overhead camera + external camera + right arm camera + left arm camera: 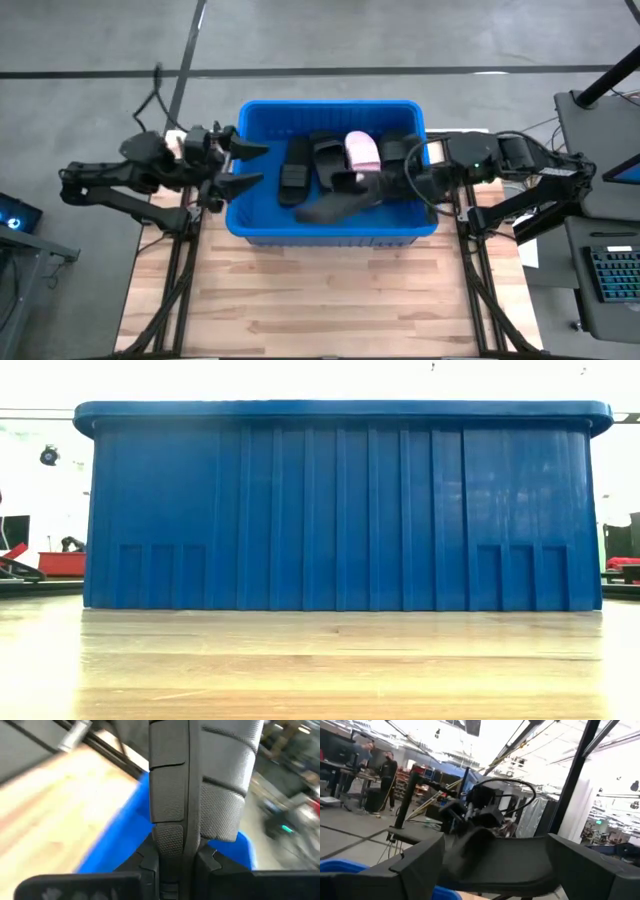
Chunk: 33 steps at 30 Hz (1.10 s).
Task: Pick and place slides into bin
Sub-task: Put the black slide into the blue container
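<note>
Now right gripper (pixel 395 180) clamps black slide (pixel 340 205) over bin (pixel 260 120); left gripper (pixel 245 165) open, empty. Slide light, floppy; pinch sole edge.

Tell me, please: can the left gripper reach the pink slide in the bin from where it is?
Probably yes. The left gripper is open at the blue bin's left wall; the bin has no lid. Black slides lie between it and the pink slide, so it must reach over them.

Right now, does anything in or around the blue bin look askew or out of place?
One black slide is odd: it hangs tilted over the bin, pinched in the right claw, not lying flat like the pink slide and the other black ones. The left claw stands open at the bin's left wall.
</note>
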Each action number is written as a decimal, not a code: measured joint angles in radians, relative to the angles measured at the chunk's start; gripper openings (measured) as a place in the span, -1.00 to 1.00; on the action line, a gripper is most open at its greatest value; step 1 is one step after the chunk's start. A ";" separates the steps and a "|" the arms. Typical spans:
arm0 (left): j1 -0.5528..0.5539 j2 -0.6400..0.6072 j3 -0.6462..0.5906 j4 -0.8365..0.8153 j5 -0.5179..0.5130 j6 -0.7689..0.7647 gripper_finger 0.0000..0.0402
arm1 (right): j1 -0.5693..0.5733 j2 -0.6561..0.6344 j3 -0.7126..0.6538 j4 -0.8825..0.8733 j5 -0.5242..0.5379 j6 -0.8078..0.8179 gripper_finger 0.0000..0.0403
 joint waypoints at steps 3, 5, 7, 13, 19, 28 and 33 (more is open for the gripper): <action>0.000 -0.025 0.000 -0.022 0.001 0.002 0.64 | 0.000 0.007 0.000 -0.004 -0.141 -0.003 -0.76; 0.000 -0.023 0.001 -0.050 0.000 0.019 0.64 | 0.000 0.027 0.000 -0.011 -0.215 0.006 -0.76; 0.000 0.008 0.014 -0.094 -0.010 0.039 0.64 | 0.001 0.052 0.000 -0.031 -0.245 0.025 -0.76; 0.000 0.167 0.117 -0.322 -0.013 0.114 0.64 | -0.001 0.115 0.000 -0.130 -0.243 0.028 -0.76; -0.001 0.312 0.242 -0.441 -0.040 0.292 0.64 | 0.000 0.150 0.003 -0.177 -0.247 0.027 -0.76; 0.000 0.428 0.294 -0.462 -0.036 0.470 0.64 | 0.000 0.162 0.006 -0.190 -0.247 0.028 -0.76; 0.000 0.478 0.290 -0.465 -0.033 0.481 0.64 | 0.000 0.166 0.006 -0.191 -0.247 0.027 -0.76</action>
